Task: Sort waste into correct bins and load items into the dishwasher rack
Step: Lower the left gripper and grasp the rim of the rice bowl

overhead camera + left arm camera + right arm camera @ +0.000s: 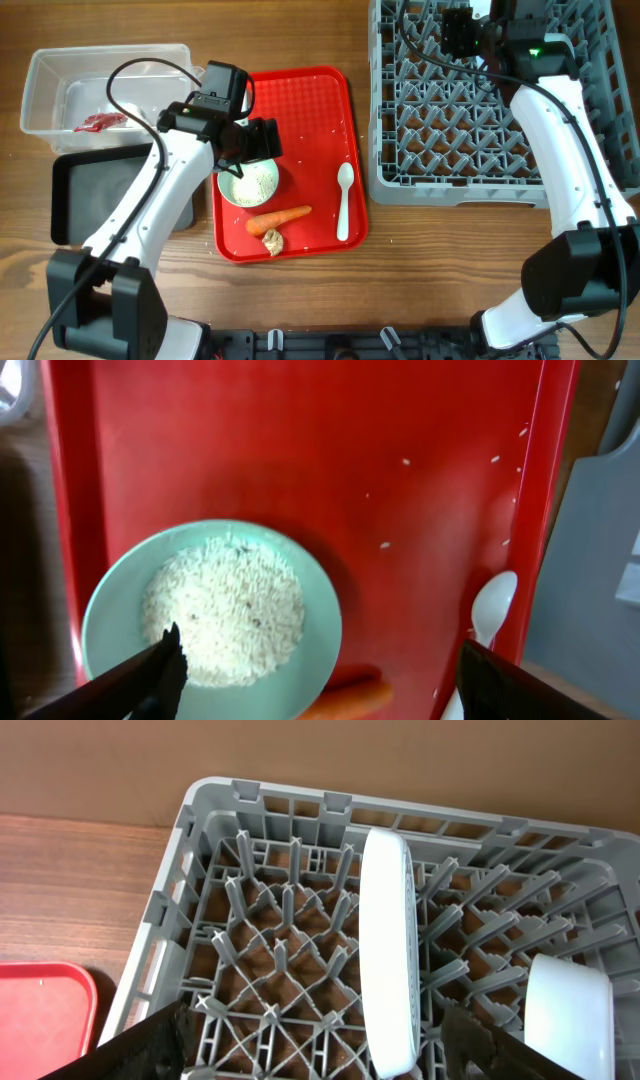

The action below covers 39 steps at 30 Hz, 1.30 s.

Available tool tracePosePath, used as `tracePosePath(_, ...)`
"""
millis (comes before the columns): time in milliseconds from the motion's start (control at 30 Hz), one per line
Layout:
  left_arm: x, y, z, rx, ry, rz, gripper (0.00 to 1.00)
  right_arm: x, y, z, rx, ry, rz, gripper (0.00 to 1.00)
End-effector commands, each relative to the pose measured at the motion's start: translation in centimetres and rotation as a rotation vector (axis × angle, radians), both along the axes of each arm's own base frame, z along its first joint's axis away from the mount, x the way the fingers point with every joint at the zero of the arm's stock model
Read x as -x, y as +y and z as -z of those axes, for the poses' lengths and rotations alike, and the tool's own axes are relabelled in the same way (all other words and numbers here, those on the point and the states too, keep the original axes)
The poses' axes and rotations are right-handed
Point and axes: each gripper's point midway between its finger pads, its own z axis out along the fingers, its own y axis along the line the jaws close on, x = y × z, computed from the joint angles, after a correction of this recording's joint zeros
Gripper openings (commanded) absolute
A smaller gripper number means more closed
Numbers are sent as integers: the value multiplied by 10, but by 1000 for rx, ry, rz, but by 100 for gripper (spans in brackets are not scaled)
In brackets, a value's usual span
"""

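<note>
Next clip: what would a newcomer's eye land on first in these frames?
The bright red serving tray in the middle, holding a pale green bowl of white rice, with the left claw open above it. Beside the bowl lie an orange carrot and a white spoon. On the right, the grey dishwasher rack already has a pale plate standing on edge.
</note>
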Motion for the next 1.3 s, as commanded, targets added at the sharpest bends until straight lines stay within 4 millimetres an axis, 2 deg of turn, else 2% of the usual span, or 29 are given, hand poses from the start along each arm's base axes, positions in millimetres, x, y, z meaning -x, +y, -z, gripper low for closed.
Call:
tracePosePath(0, 8, -10, 29, -2, 72, 12, 87, 1, 4, -7, -29, -14, -2, 82)
tracePosePath(167, 8, -20, 53, -16, 115, 37, 84, 1, 4, -7, -44, -14, 5, 82)
tracePosePath(233, 10, -21, 63, -25, 141, 42, 80, 1, 4, -7, -45, -14, 6, 82)
tracePosePath(333, 10, -21, 77, -34, 172, 42, 58, 1, 4, -7, -45, -13, 5, 82)
tracePosePath(400, 8, -22, 79, -32, 166, 43, 36, 1, 4, -7, -44, -13, 6, 82)
tracePosePath(433, 6, -23, 78, -29, 158, 43, 30, 1, 4, -7, -45, -14, 6, 82)
tracePosePath(567, -3, -26, 77, -18, 120, 43, 20, 1, 4, -7, -45, -13, 6, 81)
tracePosePath(1267, -2, -26, 85, -24, 138, 43, 18, 2, 4, -6, -44, -10, 6, 81)
